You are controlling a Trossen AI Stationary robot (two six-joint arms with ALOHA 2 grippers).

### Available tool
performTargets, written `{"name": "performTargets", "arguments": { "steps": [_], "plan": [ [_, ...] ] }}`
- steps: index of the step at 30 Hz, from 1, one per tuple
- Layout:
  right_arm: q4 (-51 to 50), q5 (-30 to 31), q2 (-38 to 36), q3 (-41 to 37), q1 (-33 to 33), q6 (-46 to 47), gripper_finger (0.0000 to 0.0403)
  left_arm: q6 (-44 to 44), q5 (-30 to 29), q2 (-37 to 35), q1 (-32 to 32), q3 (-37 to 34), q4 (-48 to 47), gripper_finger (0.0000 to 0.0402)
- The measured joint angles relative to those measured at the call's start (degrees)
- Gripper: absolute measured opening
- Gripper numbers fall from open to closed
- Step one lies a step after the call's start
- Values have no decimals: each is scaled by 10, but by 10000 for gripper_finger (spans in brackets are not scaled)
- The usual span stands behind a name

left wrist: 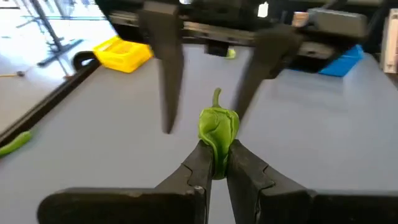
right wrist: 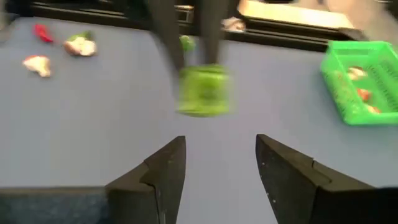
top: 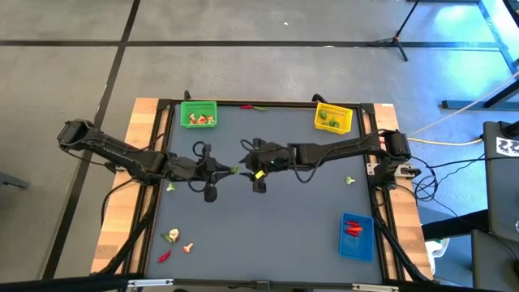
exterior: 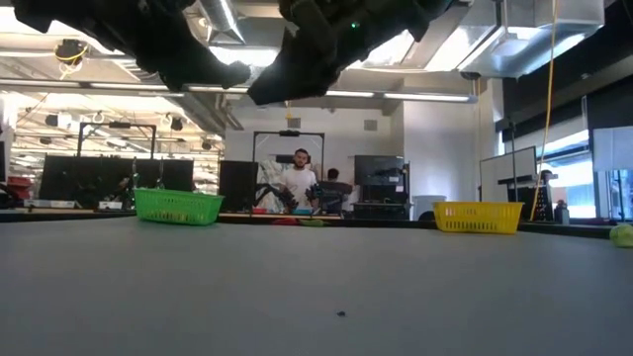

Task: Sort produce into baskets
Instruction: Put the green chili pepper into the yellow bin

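Midtable, the left gripper (left wrist: 214, 163) pinched a wrinkled, lobed green pepper (left wrist: 217, 127); facing it, the right gripper (right wrist: 219, 163) held its dark fingers apart

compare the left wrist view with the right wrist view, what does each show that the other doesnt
Only the left wrist view shows the yellow basket, the blue basket, and the left gripper shut on the green pepper. Only the right wrist view shows the green basket holding produce, loose mushrooms and a red chili on the table, and the right gripper open. Both show that pepper held up between the two grippers.
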Motion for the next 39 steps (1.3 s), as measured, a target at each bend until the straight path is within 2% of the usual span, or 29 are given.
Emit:
{"name": "performTargets", "arguments": {
  "steps": [3,8,12,15,19,26,30,33,39],
  "plan": [
    [-3,-3,0,0,-4,25,195,-3,7,0,-2,0,0,31],
    [38,-85,0,0,-3,27,195,-4,8,3,-2,0,1,31],
    [58,-51,0,0,-3,27,195,-4,5,3,-3,0,1,31],
    [76,-63,0,0,-3,27,185,-4,6,3,-4,0,1,31],
    [85,-85,6,0,-4,28,135,-4,8,3,-5,0,0,31],
    [78,-80,16,0,-4,24,22,-22,8,4,-4,0,-7,31],
    [73,-78,16,0,-4,11,13,-30,8,4,-4,0,-7,33],
    [71,-78,16,0,-4,6,24,-36,8,4,-4,0,-7,54],
    [46,-74,11,-2,-3,-2,21,-73,6,3,-4,0,-15,138]
  ]
}}
